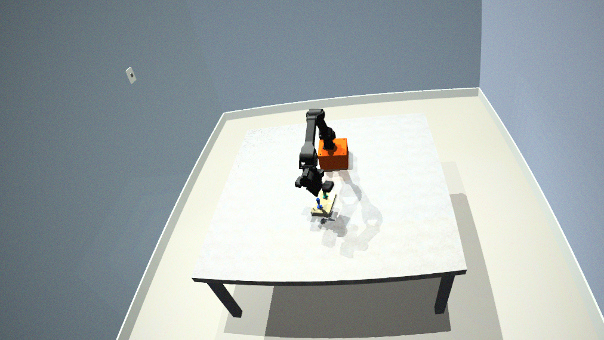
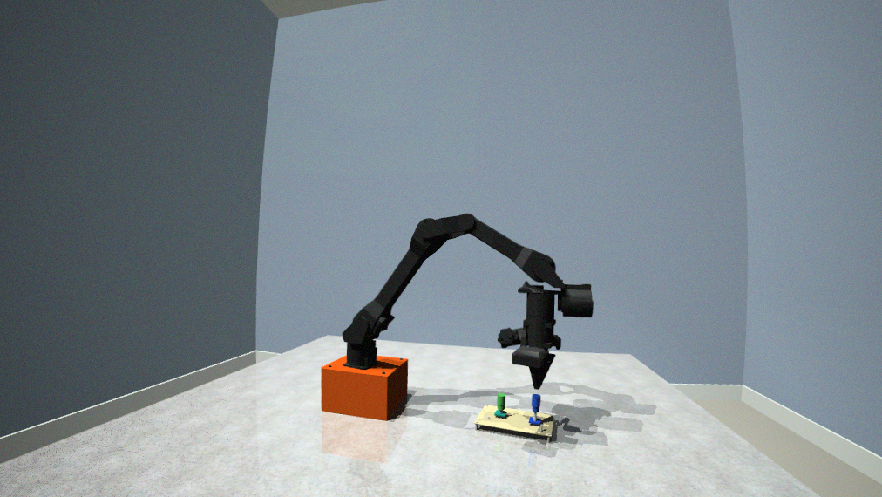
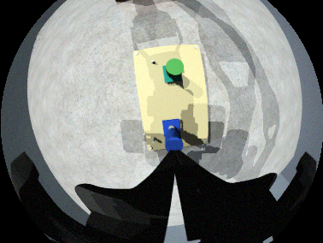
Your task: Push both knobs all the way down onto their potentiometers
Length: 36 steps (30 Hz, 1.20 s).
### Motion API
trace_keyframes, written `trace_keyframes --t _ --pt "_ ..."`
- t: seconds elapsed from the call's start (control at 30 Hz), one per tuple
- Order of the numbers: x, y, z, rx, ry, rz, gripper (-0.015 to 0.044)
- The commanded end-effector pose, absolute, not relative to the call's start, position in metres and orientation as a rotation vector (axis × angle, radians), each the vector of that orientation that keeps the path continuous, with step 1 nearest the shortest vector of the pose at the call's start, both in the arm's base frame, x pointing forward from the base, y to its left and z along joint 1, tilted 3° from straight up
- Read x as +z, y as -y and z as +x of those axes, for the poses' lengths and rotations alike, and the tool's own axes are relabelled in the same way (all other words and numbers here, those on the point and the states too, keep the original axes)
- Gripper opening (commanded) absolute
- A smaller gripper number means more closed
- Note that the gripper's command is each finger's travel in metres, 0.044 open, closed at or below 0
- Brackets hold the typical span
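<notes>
1. A matte black six-joint arm (image 2: 431, 247) arches from a glossy orange box base (image 2: 363, 387) over a pale, speckled stone-look table (image 2: 185, 450), its gripper (image 2: 541, 377) pointing straight down.
2. The gripper's two fingers are pressed together into a single dark wedge, nothing between them; in the wrist view only a thin sliver of light parts the finger (image 3: 143, 199) silhouettes.
3. The wedge tip hangs just above the blue knob (image 2: 534, 402), apart from it in the exterior view.
4. One cream rectangular circuit board (image 2: 516, 423) stands on short legs on the table, near the base and, in the exterior view, at about 3 o'clock from it.
5. Two potentiometer knobs rise from the board: the blue one and a green knob (image 2: 501, 401), both small upright cylinders on darker bodies.
6. In the wrist view the green knob (image 3: 174, 67) sits toward 12 o'clock on the board (image 3: 154, 97), the blue knob (image 3: 172, 135) at 6 o'clock, right at the finger tips.
7. Grey, layered shadows of the arm lie across the board and the table around it.
8. In the top view the board (image 1: 324, 205) is tiny, and the gripper tip is lost against the dark wrist.
9. Whether either knob is seated against its potentiometer cannot be made out.
10. The base's far side is cut off at the wrist view's upper rim.
</notes>
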<state>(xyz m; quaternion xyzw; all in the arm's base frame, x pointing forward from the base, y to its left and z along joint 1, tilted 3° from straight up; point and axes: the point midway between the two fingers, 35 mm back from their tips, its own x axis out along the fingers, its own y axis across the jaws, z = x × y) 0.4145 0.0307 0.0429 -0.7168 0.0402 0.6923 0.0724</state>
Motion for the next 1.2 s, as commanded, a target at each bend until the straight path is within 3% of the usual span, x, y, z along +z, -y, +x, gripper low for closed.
trace_keyframes --t 0.0,1.17 --pt "0.0358 -0.0318 0.4145 2.081 -0.112 -2.153 0.0" --pt "0.0276 -0.0322 0.4147 2.081 -0.112 -2.153 0.0"
